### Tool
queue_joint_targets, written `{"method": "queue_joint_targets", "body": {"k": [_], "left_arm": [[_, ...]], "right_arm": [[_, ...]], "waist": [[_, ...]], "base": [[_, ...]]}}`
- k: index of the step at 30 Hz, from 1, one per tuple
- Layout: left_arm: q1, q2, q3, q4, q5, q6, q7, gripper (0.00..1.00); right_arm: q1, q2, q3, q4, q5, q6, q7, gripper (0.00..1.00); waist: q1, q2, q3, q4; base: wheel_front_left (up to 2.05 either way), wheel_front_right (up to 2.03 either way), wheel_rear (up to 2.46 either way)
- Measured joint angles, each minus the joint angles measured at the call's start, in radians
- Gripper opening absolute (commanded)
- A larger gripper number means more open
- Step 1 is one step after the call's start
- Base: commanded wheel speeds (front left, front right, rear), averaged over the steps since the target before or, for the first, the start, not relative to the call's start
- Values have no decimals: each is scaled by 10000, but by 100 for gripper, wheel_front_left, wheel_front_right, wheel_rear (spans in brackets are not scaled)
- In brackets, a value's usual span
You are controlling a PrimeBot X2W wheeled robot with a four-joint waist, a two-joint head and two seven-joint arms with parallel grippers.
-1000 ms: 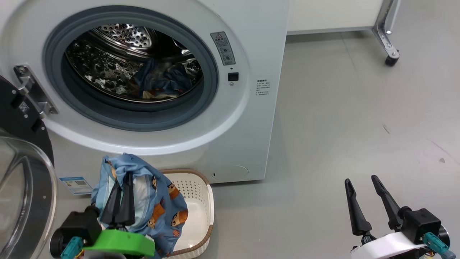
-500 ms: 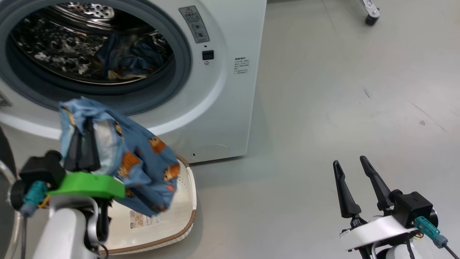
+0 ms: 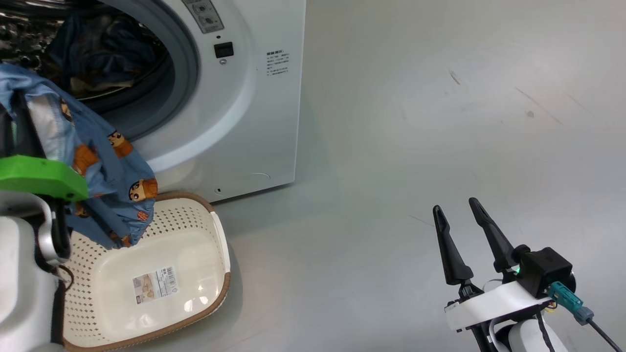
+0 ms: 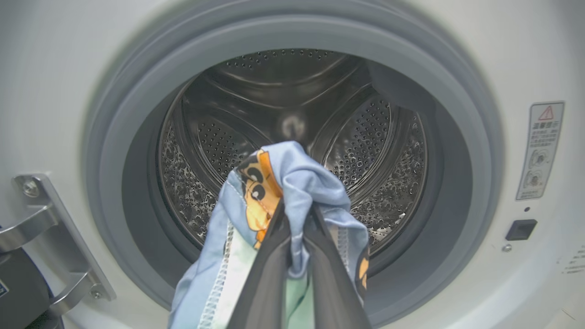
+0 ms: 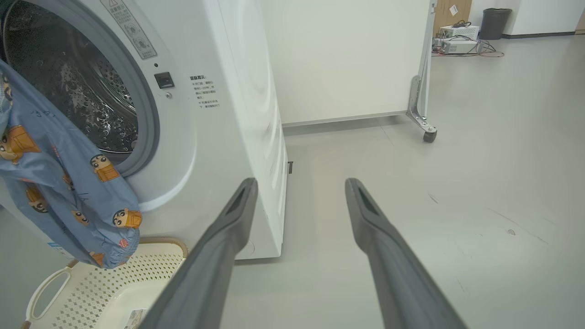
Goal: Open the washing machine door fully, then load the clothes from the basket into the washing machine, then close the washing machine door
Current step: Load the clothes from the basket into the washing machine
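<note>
My left gripper (image 4: 297, 210) is shut on a light blue garment (image 4: 292, 178) printed with orange-brown cartoon figures. It holds the garment up in front of the open mouth of the white washing machine (image 3: 244, 112). The cloth (image 3: 105, 166) hangs down over the back of the cream perforated basket (image 3: 217, 230), whose floor bears a label sticker and no clothes. Darker blue clothes (image 3: 98, 49) lie inside the steel drum (image 4: 388, 151). The door's steel hinge (image 4: 50, 237) and a corner of the black door (image 4: 18, 292) sit at the machine's left. My right gripper (image 3: 454, 204) stands open and empty over the floor to the right.
Grey floor (image 3: 440, 98) stretches to the right of the machine. A white panel on a castered metal leg (image 5: 422, 119) stands behind it. Far back right are some equipment and cables (image 5: 461, 43) and a dark bin (image 5: 491, 20).
The head camera has swung, shifting the whole picture left and up. My left gripper has carried the blue garment from above the basket towards the drum mouth. The right gripper stays open.
</note>
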Motion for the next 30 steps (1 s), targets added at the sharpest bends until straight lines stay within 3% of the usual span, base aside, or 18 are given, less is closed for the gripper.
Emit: {"method": "queue_joint_targets", "body": {"k": [30], "left_arm": [[-5660,2424,161,1877,1045,-81,1377,0]], "right_arm": [[-933,117,1085,-422,1482,0,0,100]], "waist": [[1,0,3939,-2081]], "base": [[0,0,0]]}}
